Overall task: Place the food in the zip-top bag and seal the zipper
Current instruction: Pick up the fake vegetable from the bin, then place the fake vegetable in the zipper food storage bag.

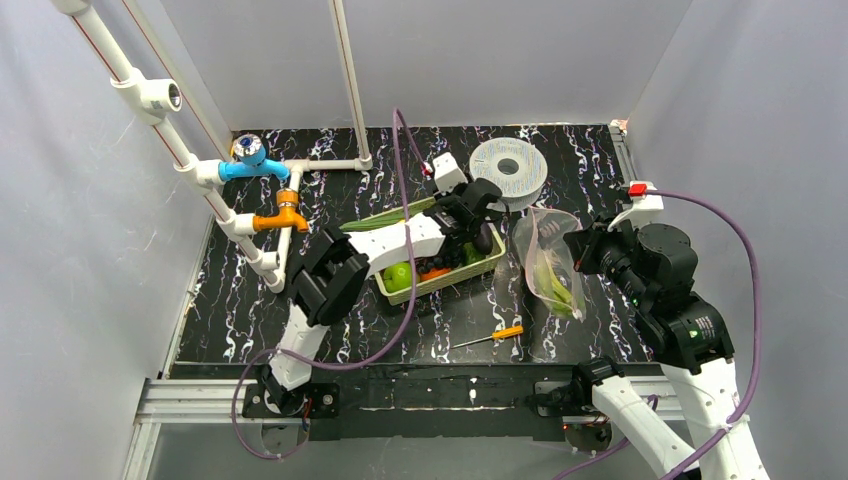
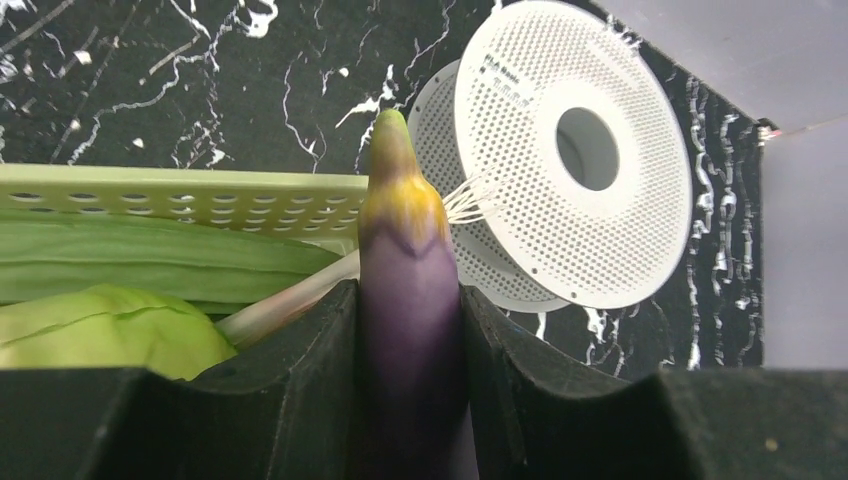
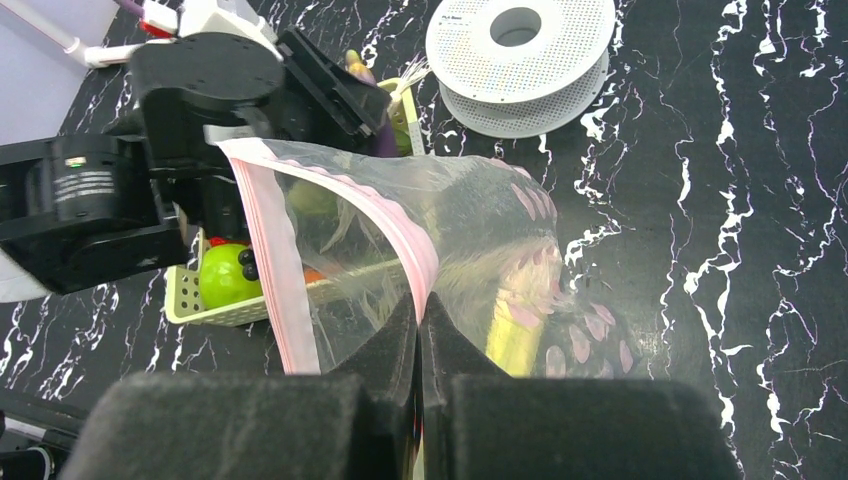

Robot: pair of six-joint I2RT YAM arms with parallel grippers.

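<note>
top: overhead, far | wrists: close, forward-facing | shared: spool [image 1: 508, 170], basket [image 1: 450, 280]

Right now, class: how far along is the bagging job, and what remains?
Done: one yellow-green piece lies in the bag. In hand: the left gripper clamps the eggplant; the right gripper pinches the bag's mouth open. Left: the green apple and other food in the basket, then the zipper.

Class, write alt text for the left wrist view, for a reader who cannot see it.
The left tool grips a purple eggplant, its yellow-green tip uppermost. Behind it sit a pale-green basket holding green vegetables and a white perforated spool on a black marbled table.
</note>
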